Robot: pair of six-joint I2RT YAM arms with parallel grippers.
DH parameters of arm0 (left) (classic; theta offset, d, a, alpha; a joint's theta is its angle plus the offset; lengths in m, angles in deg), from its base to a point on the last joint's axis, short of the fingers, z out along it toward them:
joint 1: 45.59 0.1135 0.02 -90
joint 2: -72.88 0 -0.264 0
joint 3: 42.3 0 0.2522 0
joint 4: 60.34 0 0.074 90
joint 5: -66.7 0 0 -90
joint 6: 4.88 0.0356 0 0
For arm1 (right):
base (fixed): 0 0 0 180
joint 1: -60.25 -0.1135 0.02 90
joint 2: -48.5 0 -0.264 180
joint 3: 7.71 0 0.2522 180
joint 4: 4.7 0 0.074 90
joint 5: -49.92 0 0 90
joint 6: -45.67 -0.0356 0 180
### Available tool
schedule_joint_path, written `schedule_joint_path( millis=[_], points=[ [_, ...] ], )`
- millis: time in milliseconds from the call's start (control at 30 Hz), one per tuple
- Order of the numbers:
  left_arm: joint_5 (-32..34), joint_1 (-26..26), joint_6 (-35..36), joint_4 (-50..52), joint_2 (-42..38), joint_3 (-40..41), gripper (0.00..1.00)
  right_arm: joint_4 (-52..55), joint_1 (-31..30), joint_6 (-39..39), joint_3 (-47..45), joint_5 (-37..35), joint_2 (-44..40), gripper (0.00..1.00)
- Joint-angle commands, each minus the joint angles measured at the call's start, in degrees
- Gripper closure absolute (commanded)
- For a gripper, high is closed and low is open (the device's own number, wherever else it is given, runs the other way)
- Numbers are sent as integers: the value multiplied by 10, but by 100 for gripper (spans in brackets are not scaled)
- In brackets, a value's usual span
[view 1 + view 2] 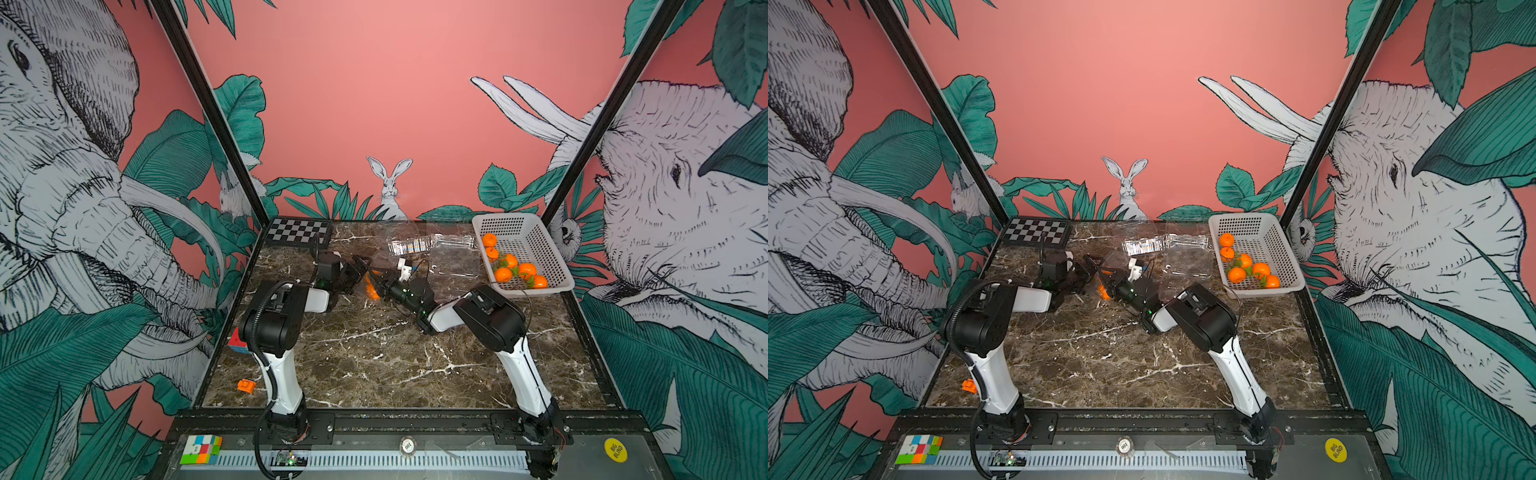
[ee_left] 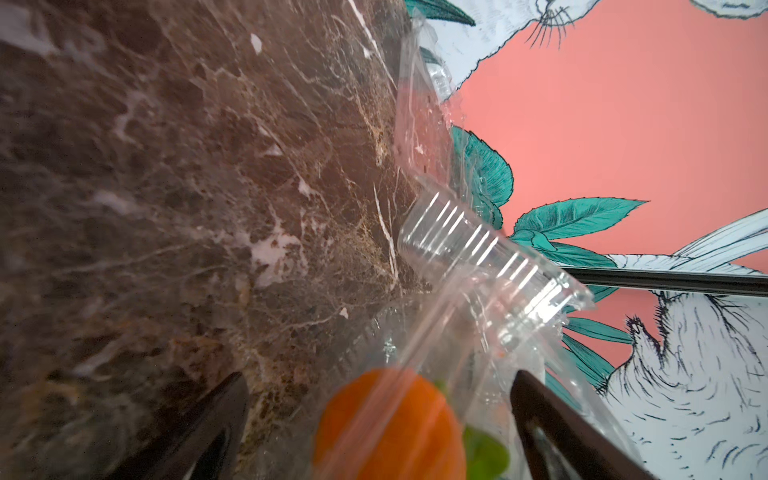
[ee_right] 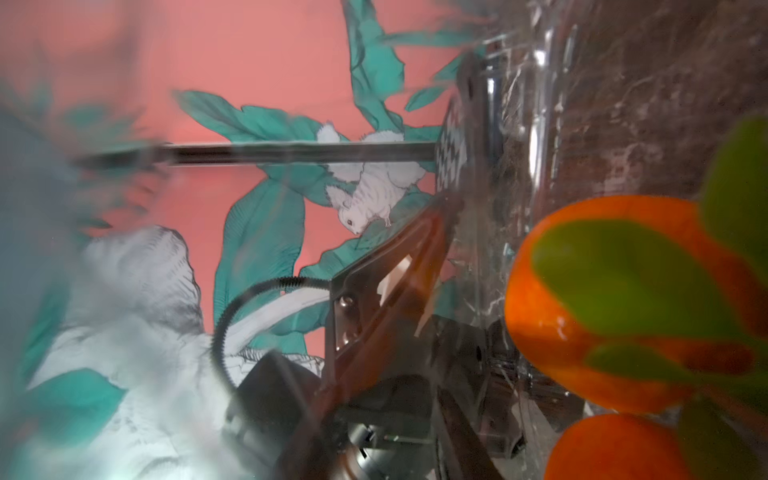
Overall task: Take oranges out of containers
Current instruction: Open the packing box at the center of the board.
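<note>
At mid-table, left jaws gape astride the container (image 2: 490, 257), its orange (image 2: 390, 428) blurred; right jaws' grip unreadable.

Bright, even light — wide-angle bowing at edges, wrist views blurred up close

Oranges (image 1: 503, 274) in basket (image 1: 536, 245) at back right, containers (image 1: 453, 255) just left of it, chessboard (image 1: 298, 232) back left.

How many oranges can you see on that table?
8 oranges: six in the white basket, two inside the clear container between the arms, clearest in the right wrist view; more may be hidden.
</note>
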Motion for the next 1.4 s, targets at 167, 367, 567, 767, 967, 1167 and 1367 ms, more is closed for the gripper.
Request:
schedule_joint_path(
  millis=[167, 367, 567, 767, 967, 1167, 1367],
  points=[
    [-38, -28, -23, -30, -18, 12, 1, -34, -29, -37, -4, 9, -4, 62],
    [-44, -9, -6, 2, -37, 9, 1, -5, -22, -2, -34, 15, -37, 61],
    [-53, 27, 41, 89, -78, -2, 1, 54, -10, 47, -53, 40, -84, 53],
    [-53, 74, 75, 156, -133, 8, 1, 195, 0, 140, -46, 77, -154, 43],
    [-51, 106, 92, 197, -188, 20, 1, 352, 10, 233, -21, 97, -207, 29],
    [-25, 116, 142, 284, -267, 9, 1, 504, 23, 343, 10, 102, -256, 9],
    [24, 117, 199, 379, -354, -13, 1, 737, 23, 500, 153, 120, -249, 1]
  ],
)
